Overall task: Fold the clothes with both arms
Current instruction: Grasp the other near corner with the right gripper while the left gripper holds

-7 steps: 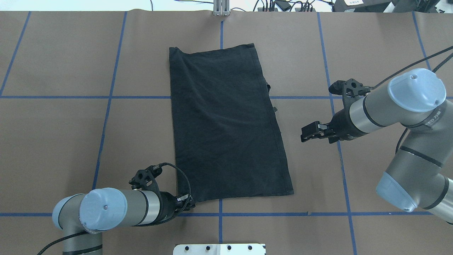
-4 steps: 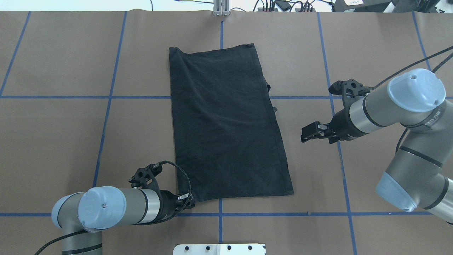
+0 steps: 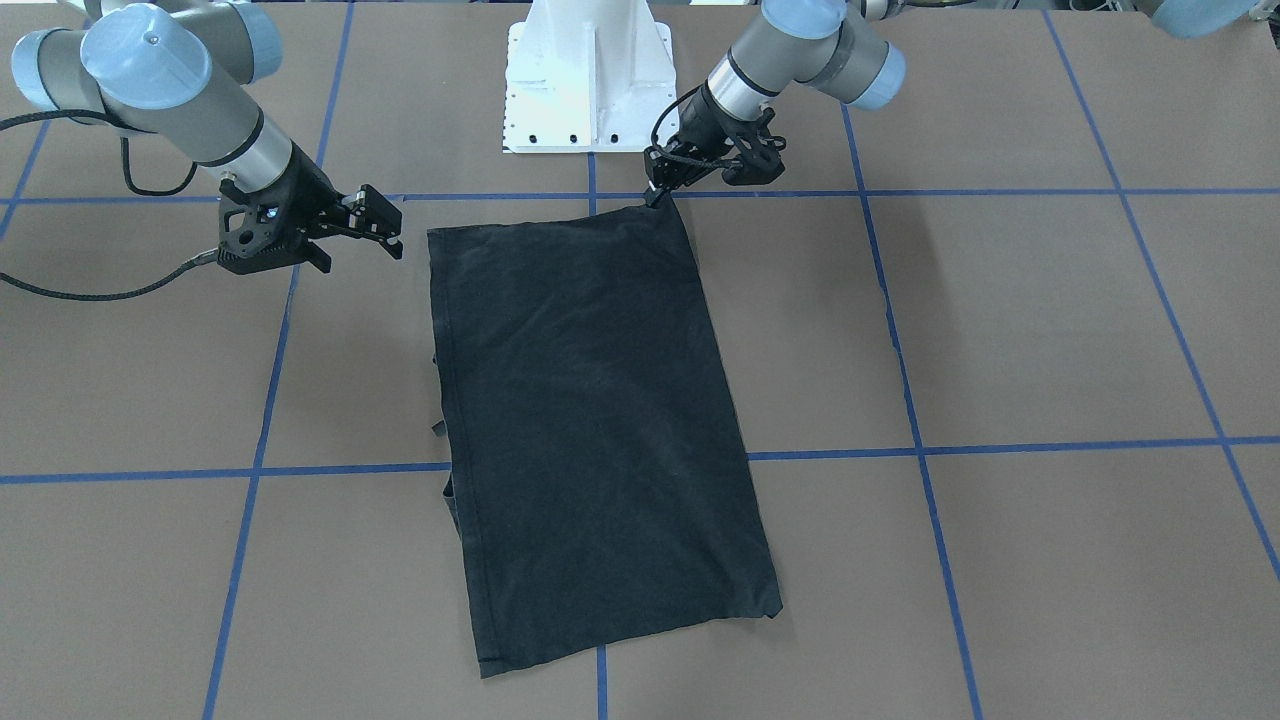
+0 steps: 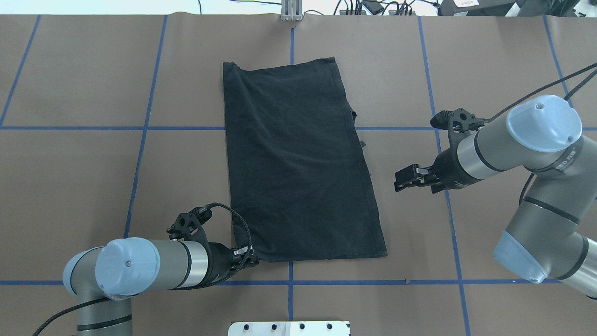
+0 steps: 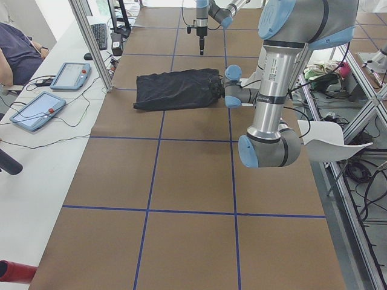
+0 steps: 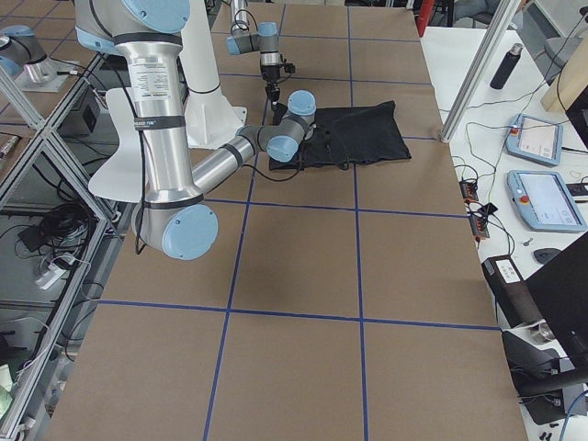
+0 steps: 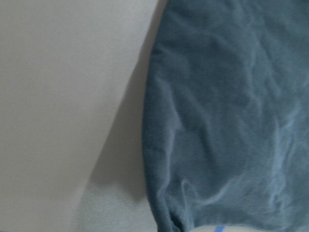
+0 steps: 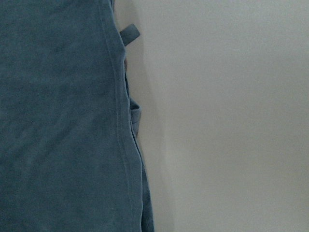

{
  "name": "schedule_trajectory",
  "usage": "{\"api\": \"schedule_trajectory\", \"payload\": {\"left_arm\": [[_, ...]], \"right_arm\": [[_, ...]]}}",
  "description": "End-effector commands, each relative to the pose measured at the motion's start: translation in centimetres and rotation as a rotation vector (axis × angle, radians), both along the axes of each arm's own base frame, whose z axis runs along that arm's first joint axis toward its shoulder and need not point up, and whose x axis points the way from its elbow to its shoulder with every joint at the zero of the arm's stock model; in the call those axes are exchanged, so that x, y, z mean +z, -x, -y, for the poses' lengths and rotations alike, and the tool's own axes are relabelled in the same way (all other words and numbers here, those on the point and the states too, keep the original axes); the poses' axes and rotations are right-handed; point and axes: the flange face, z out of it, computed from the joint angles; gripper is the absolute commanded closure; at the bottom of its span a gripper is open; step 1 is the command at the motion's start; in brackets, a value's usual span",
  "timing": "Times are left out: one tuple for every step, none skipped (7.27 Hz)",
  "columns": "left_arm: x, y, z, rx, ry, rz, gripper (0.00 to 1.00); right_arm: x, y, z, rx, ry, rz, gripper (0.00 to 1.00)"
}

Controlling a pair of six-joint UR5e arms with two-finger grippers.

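Wrinkled T-shirt (image 7: 231, 111) fills the right, its edge shadowing the pale table (image 7: 58, 96)

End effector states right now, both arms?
Left end effector: closed, apparently pinching the robot-side corner of the black T-shirt.
Right end effector: open, holding nothing, beside the shirt's edge without touching it.

table (image 4: 84, 70): brown, blue tape grid | white pedestal (image 3: 588, 75) | tablet (image 5: 71, 75) on side bench (image 5: 36, 169) | person (image 5: 17, 54) seated

Open table (image 4: 70, 186) flanks the T-shirt (image 4: 298, 163) on both sides; a white pedestal (image 4: 289, 328) stands past its near edge.
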Motion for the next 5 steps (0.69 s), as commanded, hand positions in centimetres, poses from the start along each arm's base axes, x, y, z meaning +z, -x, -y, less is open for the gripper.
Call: {"api": "schedule_trajectory", "payload": {"left_arm": [[-0.3, 0.6, 0.9, -0.017, -0.002, -0.007, 1.00], [-0.4, 1.0, 1.4, -0.028, -0.002, -0.009, 1.00], [-0.3, 1.1, 1.6, -0.033, -0.002, -0.007, 1.00], [-0.4, 1.4, 1.9, -0.039, -0.003, -0.010, 1.00], [-0.6, 1.6, 1.9, -0.040, -0.004, -0.014, 1.00]], "right_arm": [[0.1, 2.4, -1.2, 0.021, 0.071, -0.012, 0.00], [-0.6, 3.3, -1.8, 0.014, 0.080, -0.003, 0.00], [-1.3, 5.1, -2.9, 0.018, 0.080, -0.002, 0.00], [-1.9, 7.4, -3.2, 0.024, 0.057, -0.011, 0.00], [-1.8, 9.2, -3.0, 0.013, 0.065, -0.020, 0.00]]}}
